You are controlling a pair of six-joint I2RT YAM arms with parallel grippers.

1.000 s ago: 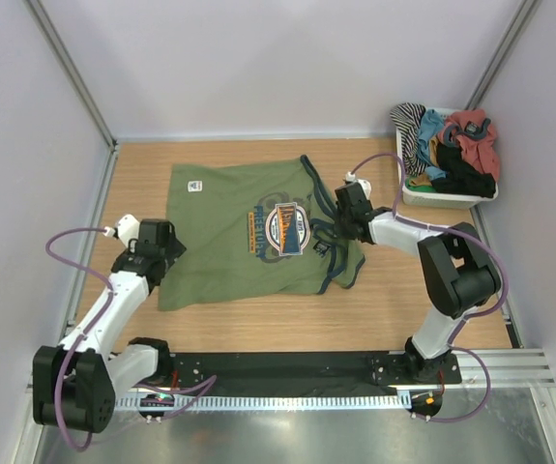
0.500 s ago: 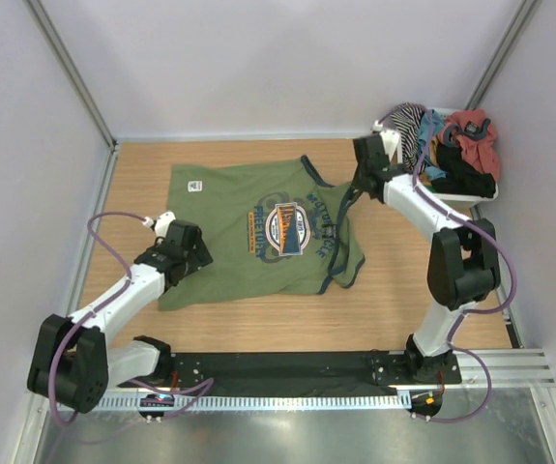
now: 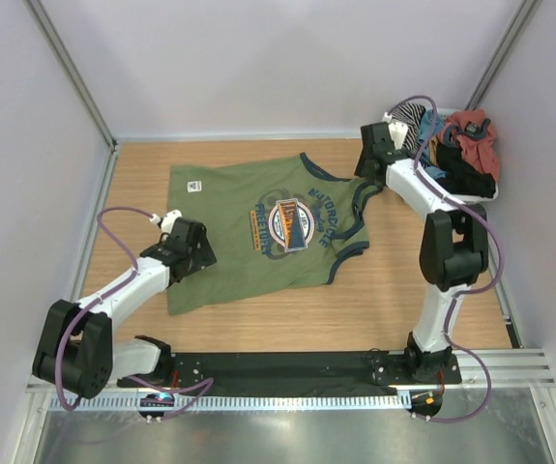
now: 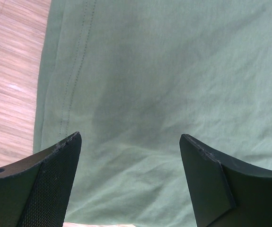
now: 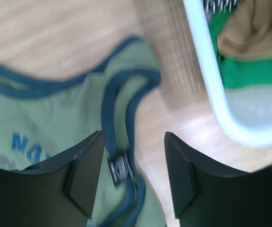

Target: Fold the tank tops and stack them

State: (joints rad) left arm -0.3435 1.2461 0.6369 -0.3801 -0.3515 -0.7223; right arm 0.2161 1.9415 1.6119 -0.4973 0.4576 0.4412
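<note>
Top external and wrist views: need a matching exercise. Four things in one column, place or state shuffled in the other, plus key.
Things
1. olive green cloth tank top with dark blue-grey trim
2. white plastic bin
3. left arm's fingers
4. right arm's fingers

Place or state
A. at the far right corner, heaped with mixed garments
B. open above a dark-trimmed shoulder strap
C. spread out in the middle of the wooden table
D. open over plain green cloth near a stitched hem

Pairs: 1-C, 2-A, 3-D, 4-B
</note>
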